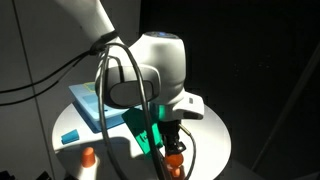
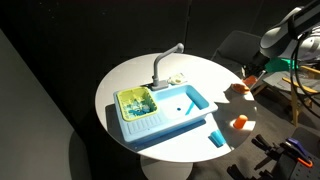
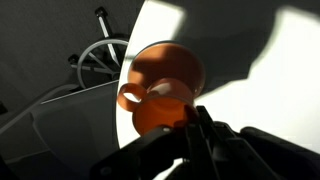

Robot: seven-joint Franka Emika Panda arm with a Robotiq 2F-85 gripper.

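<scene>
An orange cup (image 3: 160,90) with a side handle fills the wrist view. My gripper (image 3: 190,118) is shut on its rim, one finger inside and one outside. In both exterior views the gripper (image 1: 174,146) (image 2: 251,71) hangs over the edge of the round white table (image 2: 200,70), with the orange cup (image 1: 177,158) (image 2: 241,88) right below it. The cup is held above the table.
A blue toy sink (image 2: 180,104) with a grey faucet (image 2: 165,58) and a green dish rack (image 2: 135,102) sits mid-table. A small orange object (image 2: 240,122) (image 1: 88,156) and a blue block (image 2: 215,137) (image 1: 68,135) lie near the rim. Cables trail from the arm.
</scene>
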